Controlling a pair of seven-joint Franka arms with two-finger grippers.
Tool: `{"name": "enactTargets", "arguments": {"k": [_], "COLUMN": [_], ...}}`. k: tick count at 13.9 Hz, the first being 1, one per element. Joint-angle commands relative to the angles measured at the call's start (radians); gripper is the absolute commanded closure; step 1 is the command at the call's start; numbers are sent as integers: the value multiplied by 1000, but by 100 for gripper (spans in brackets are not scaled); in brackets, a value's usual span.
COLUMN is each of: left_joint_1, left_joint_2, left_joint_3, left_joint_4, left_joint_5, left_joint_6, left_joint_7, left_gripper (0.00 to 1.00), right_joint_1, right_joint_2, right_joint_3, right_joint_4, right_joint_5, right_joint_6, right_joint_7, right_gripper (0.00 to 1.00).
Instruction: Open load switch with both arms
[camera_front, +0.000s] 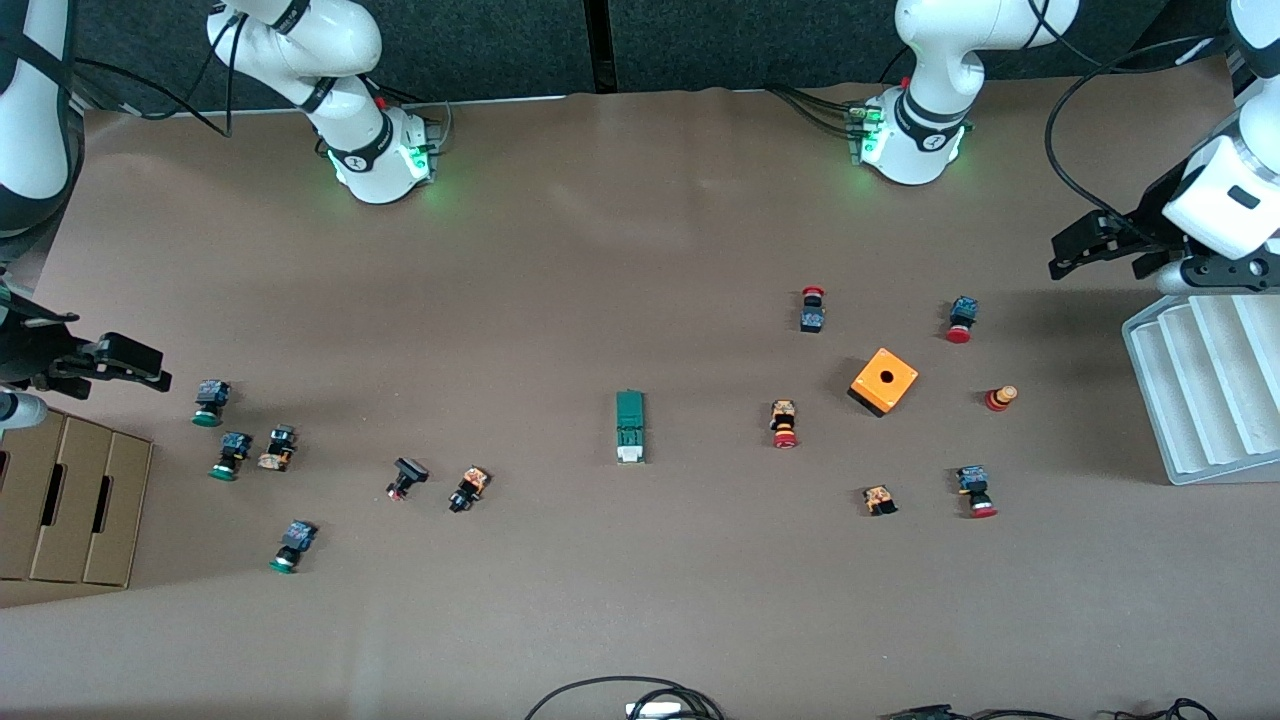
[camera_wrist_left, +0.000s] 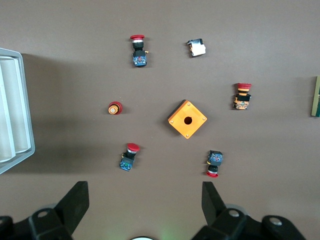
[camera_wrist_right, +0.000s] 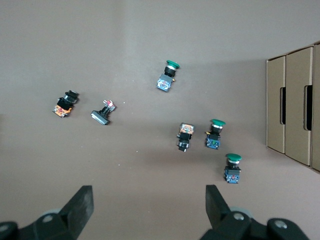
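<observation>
The load switch (camera_front: 630, 427), a narrow dark green block with a white end, lies flat in the middle of the table, its white end toward the front camera. Only its edge (camera_wrist_left: 316, 96) shows in the left wrist view. My left gripper (camera_front: 1072, 252) hangs open and empty over the left arm's end of the table, above bare table (camera_wrist_left: 145, 194) beside the white tray. My right gripper (camera_front: 150, 372) is up over the right arm's end, open with nothing between its fingers (camera_wrist_right: 148, 196). Both are well away from the switch.
An orange cube with a hole (camera_front: 884, 381) and several red-capped push buttons (camera_front: 784, 424) lie toward the left arm's end, by a white ribbed tray (camera_front: 1200, 390). Several green-capped buttons (camera_front: 232, 455) and a cardboard box (camera_front: 70, 500) sit toward the right arm's end.
</observation>
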Motion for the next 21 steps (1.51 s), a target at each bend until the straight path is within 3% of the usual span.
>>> {"name": "enactTargets", "arguments": {"k": [1,7,21], "left_joint_1": [11,11,11], "left_joint_2": [0,-2,3], "left_joint_3": [-3,6,11], "left_joint_4": [6,6,4], "left_joint_5": [-5,-2,-1], "left_joint_6": [-15,-21,-20], "left_joint_7": [2,0,2], "left_gripper": [0,0,0], "right_joint_1": [-16,-10,-4], "right_joint_2": [-1,-12,8], "right_joint_3": [10,13,14], "right_joint_4": [16,16,48], "right_joint_5": [-13,-13,-8], "right_joint_6": [-4,-79,-58], "right_joint_7": [15,14,8], "right_gripper": [0,0,0]}}
